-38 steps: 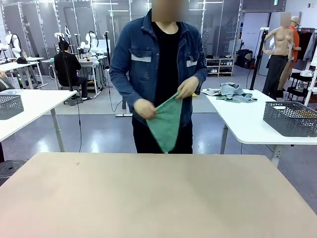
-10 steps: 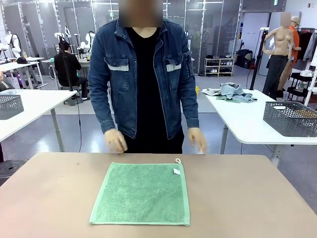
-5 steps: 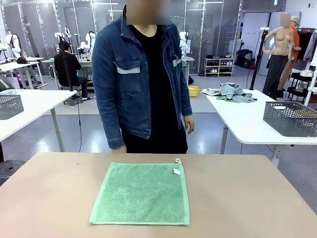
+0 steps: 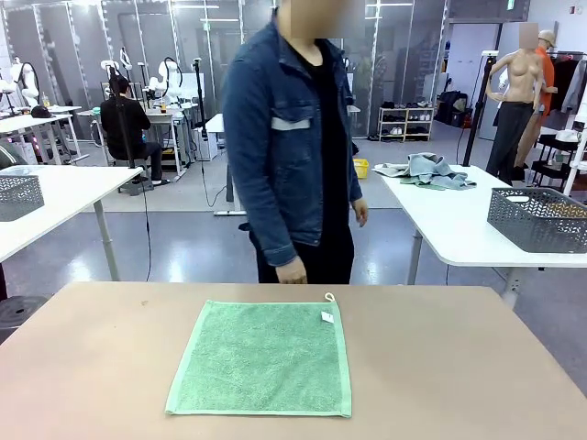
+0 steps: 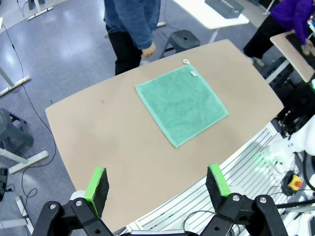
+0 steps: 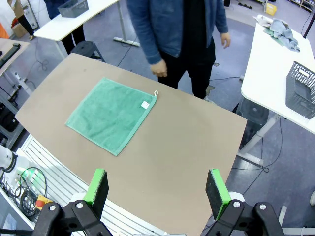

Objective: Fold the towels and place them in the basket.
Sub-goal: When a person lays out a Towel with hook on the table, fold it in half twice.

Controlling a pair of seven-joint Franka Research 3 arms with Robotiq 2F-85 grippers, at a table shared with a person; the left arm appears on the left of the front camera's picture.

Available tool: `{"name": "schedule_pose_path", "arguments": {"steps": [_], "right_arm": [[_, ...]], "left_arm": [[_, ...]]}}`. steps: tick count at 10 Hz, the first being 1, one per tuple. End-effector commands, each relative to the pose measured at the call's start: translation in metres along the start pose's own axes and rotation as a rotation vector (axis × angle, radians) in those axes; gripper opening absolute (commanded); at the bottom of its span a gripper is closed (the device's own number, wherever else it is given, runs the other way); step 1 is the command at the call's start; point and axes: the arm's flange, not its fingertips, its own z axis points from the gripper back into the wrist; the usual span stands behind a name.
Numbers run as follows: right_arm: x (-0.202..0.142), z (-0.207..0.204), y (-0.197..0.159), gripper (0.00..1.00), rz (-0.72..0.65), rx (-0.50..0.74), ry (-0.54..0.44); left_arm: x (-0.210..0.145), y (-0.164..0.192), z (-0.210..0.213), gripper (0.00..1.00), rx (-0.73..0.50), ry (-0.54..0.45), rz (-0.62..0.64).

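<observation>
Left gripper (image 5: 156,173) hangs high above the table (image 5: 98,130), jaws spread wide, holding nothing. Right gripper (image 6: 156,176) hangs likewise, wide and empty. A mint green towel (image 4: 261,357) lies flat and unfolded mid-table, its loop corner toward the person's hand (image 4: 292,271), which is empty at the far edge.

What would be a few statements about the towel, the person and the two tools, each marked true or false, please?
1. The mint green towel lies spread flat on the table. True.
2. The towel is folded in half. False: it lies open in one layer.
3. The left tool is shut on the towel. False: its jaws stand open, above the table.
4. The right tool is open and holds nothing. True.
5. The towel's loop is at a corner on the person's side. True.
6. The person presses on the towel. False: the nearer hand hangs at the table's far edge, off the towel.
</observation>
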Motion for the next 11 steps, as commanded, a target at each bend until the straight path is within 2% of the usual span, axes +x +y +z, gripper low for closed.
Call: {"name": "schedule_pose_path", "arguments": {"steps": [1, 2, 5, 7, 8, 9, 10, 11], "right_arm": [[0.0, 0.001, 0.001, 1.0, 0.005, 0.006, -0.002], [0.0, 0.0, 0.0, 1.0, 0.0, 0.0, 0.0], [0.01, -0.039, 0.054, 1.0, 0.317, 0.009, 0.134], [0.005, -0.09, 0.086, 1.0, 0.46, 0.074, 0.255], [0.0, -0.111, 0.102, 1.0, 0.543, 0.068, 0.296], [-0.005, -0.131, 0.116, 1.0, 0.62, 0.068, 0.342], [-0.012, -0.149, 0.124, 1.0, 0.659, 0.068, 0.38], [-0.024, -0.182, 0.133, 1.0, 0.701, 0.109, 0.468]], "left_arm": [[0.001, -0.002, -0.001, 1.0, -0.01, 0.005, -0.015], [0.0, 0.0, 0.0, 1.0, 0.0, 0.0, 0.0], [0.007, -0.049, -0.04, 1.0, 0.056, 0.133, -0.31], [0.008, -0.08, -0.093, 1.0, 0.055, 0.236, -0.496], [0.005, -0.09, -0.12, 1.0, 0.035, 0.269, -0.58], [-0.001, -0.097, -0.148, 1.0, 0.014, 0.348, -0.636], [-0.009, -0.104, -0.17, 1.0, 0.001, 0.405, -0.685], [-0.021, -0.113, -0.198, 1.0, -0.05, 0.434, -0.787]]}}
